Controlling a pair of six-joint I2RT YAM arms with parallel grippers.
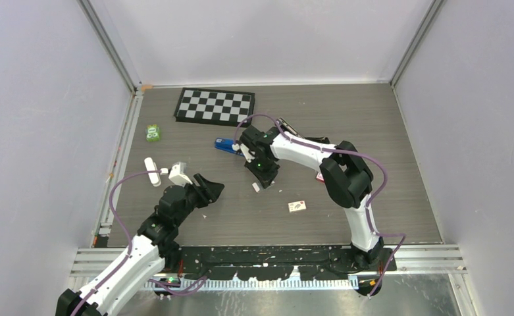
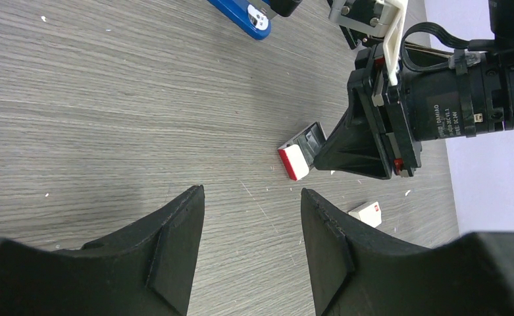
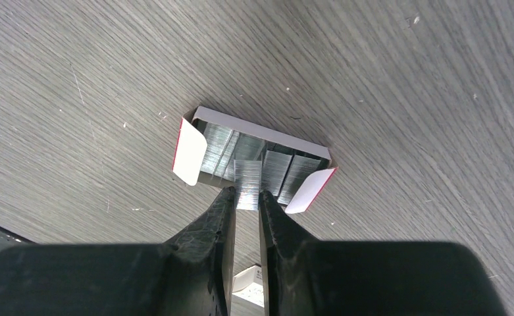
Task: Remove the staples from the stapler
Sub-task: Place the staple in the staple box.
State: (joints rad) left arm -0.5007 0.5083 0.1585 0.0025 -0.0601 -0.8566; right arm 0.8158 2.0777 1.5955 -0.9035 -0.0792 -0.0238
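The blue stapler (image 1: 226,146) lies on the table left of my right wrist, and its end shows in the left wrist view (image 2: 244,14). A small open staple box (image 3: 254,158) with red-edged flaps holds several silver staple strips. My right gripper (image 3: 246,194) points down at this box (image 1: 256,187), its fingertips pinched on one strip of staples (image 3: 247,176) at the box's open side. My left gripper (image 1: 209,189) hovers open to the left of the box (image 2: 297,158), with nothing between its fingers (image 2: 181,224).
A checkerboard (image 1: 214,105) lies at the back. A green item (image 1: 153,133) and a white item (image 1: 153,172) sit at the left. A second small white box (image 1: 297,206) lies nearer the front, and tiny white specks dot the wood surface.
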